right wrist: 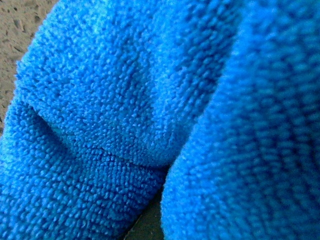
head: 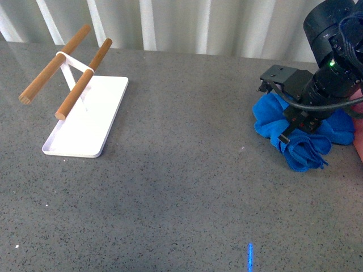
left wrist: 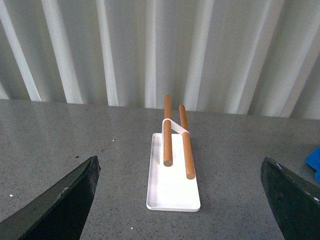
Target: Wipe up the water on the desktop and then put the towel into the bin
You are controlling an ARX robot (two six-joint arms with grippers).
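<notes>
Towel (head: 298, 139), bright blue and bunched, lies on the bench (head: 170, 198) at the right, under the right tool (head: 292, 116). The tool's tips are buried in the pile, so I cannot tell whether it pinches the cloth. The left tool (left wrist: 178, 161) hangs spread wide and empty.

The step appears to be gripping the towel to wipe. Next it needs a firm hold and a sweep, though no puddle shows clearly.

The bench is dark grey and speckled. A white tray (head: 85, 133) with rods stands at the left. A pink sliver (head: 359, 147) at the right edge may be the bin. A pale ribbed wall runs behind.

Mid desktop (head: 187, 187) open; white tray (head: 93, 126), raised rods (head: 83, 79) block far left.
</notes>
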